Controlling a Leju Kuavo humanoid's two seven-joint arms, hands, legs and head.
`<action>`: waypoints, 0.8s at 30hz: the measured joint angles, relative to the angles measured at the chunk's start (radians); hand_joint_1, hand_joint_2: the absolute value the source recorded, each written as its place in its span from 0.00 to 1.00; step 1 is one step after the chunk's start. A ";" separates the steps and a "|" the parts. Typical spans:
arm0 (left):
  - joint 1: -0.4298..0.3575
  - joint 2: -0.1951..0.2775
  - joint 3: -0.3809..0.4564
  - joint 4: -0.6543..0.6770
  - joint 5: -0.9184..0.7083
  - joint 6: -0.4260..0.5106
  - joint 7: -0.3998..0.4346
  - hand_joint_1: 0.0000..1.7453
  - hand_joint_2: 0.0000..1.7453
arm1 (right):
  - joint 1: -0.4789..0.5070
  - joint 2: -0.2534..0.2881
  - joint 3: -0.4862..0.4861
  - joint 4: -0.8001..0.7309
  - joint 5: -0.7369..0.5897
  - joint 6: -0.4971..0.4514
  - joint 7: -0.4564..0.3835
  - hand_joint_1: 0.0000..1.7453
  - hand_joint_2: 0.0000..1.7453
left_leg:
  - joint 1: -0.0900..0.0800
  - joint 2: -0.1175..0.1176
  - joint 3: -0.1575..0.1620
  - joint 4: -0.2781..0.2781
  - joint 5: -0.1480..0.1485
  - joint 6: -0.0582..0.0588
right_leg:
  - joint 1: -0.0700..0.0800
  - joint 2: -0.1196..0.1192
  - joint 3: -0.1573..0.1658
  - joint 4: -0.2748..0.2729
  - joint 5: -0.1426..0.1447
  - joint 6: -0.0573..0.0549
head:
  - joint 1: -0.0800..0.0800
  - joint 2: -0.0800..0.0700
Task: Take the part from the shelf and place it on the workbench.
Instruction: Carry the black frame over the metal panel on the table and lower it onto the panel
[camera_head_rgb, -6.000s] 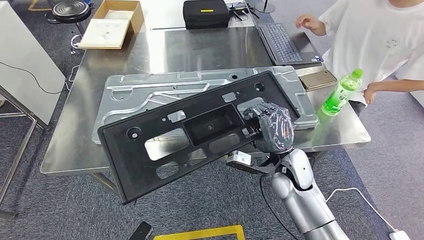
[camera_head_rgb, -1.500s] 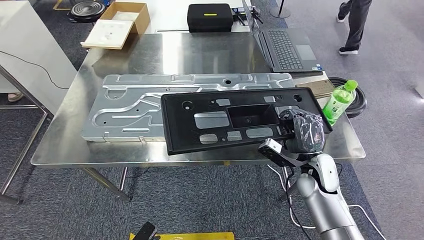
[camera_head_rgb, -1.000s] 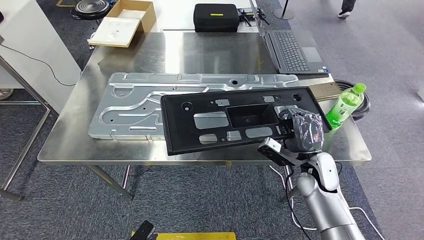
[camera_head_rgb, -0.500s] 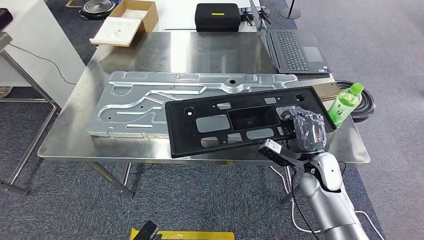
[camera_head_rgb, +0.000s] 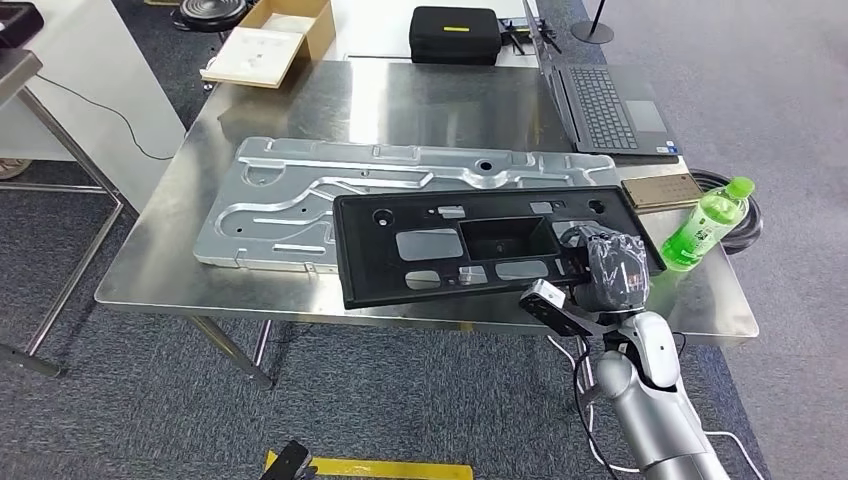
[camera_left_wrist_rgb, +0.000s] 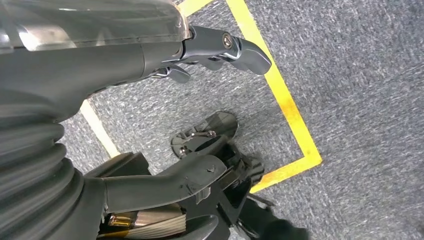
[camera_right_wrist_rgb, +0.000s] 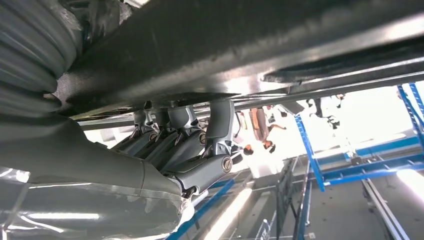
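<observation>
Gripping the black part at its right end with the right hand, fingers over the top face; held in the air partly in front of the metal plate on the bench. Risking a tip off the near edge on release. Left hand hanging, fingers apart, holding nothing.

In front of me, a green bottle stands near the tabletop's right edge, just beside a brown flat case. Farther back lie an open laptop, a black carry case and a cardboard box.
</observation>
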 joint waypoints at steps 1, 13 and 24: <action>-0.001 0.000 0.000 0.000 0.000 0.000 0.000 0.00 1.00 | 0.000 -0.001 -0.001 0.000 -0.001 0.000 -0.003 1.00 1.00 | -0.001 -0.001 -0.002 0.005 -0.003 -0.005 | 0.000 0.001 0.020 -0.042 0.012 -0.003 | 0.000 0.000; 0.001 0.000 0.000 0.000 -0.015 0.004 0.000 0.00 1.00 | 0.013 -0.001 -0.004 -0.003 0.031 -0.053 -0.030 1.00 1.00 | 0.002 0.005 -0.125 0.248 -0.094 -0.031 | 0.019 -0.033 0.035 -0.072 0.014 -0.054 | -0.001 0.000; -0.006 -0.003 0.000 0.000 -0.015 0.005 0.000 0.00 1.00 | 0.014 -0.001 -0.006 -0.006 0.030 -0.052 -0.024 1.00 1.00 | -0.011 0.010 0.001 -0.026 0.022 0.022 | 0.019 -0.016 -0.011 0.065 -0.078 -0.018 | -0.001 0.000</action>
